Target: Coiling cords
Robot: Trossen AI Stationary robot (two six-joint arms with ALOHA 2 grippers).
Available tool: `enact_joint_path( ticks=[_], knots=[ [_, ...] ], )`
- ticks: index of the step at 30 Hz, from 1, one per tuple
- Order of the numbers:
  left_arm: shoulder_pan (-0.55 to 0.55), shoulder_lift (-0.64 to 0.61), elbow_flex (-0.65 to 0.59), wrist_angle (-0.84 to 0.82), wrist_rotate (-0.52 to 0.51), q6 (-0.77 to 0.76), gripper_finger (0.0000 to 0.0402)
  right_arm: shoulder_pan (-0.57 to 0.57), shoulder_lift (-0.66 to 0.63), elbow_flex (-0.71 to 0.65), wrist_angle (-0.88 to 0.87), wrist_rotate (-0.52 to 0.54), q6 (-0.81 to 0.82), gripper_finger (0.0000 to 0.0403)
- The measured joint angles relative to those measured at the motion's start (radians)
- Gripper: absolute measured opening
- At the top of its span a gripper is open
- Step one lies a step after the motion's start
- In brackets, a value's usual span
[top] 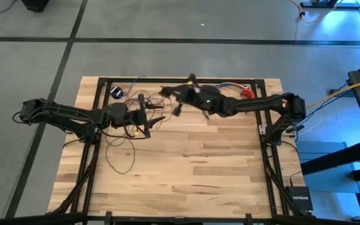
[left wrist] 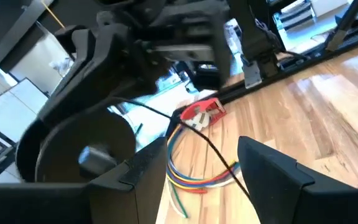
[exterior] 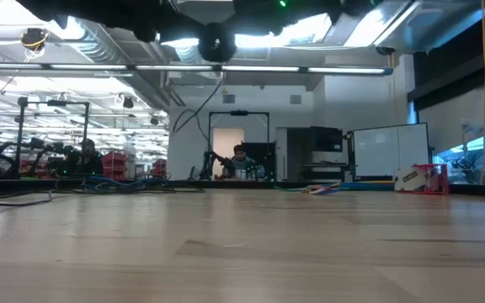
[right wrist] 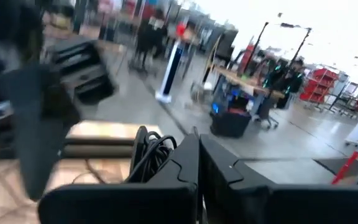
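- As the high view shows it from above, the left gripper (top: 144,117) stands over the left half of the wooden table (top: 186,169), with its two fingers spread apart and one dark strand between them.
- Under and around this gripper the cords (top: 120,153) lie in loose loops on the wood, and one thin strand runs toward the far edge of the table.
- A small black round puck (top: 117,92) lies near the far left corner, just beside the table frame.
- In the left wrist view one dark strand of the cords (left wrist: 213,146) passes between the open fingers.
- Farther right, the right gripper (top: 169,92) is raised near the far edge, and its fingers are pressed together; the right wrist view shows a bunch of dark cord loops (right wrist: 154,152) just beside them.
- Near the far right side lies a bundle of multicoloured wires (left wrist: 188,174) with a red piece (left wrist: 202,113).
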Motion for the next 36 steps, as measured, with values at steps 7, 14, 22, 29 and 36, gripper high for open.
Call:
enact_joint_path(
  ticks=[7, 14, 22, 29, 36],
  knots=[
    [0.0, 0.0, 0.0, -0.002, 0.0, 0.046, 0.019, -0.087, -0.014, -0.26, 0.461, -0.114, 0.11, 0.0005],
    [0.014, 0.0, 0.0, 0.012, 0.0, 0.174, 0.019, -0.085, -0.016, -0.253, 0.567, -0.123, 0.07, 0.0005],
    [0.087, 0.0, 0.0, 0.027, 0.051, 0.216, 0.019, -0.085, -0.016, -0.177, 0.41, -0.123, 0.061, 0.0005],
    [0.126, 0.0, 0.0, 0.027, 0.222, 0.214, 0.019, -0.084, -0.016, -0.142, 0.374, -0.11, -0.053, 0.0005],
    [0.127, 0.001, 0.0, 0.025, 0.225, 0.221, 0.019, -0.084, -0.016, -0.141, 0.397, -0.063, -0.059, 0.0005]
  ],
)
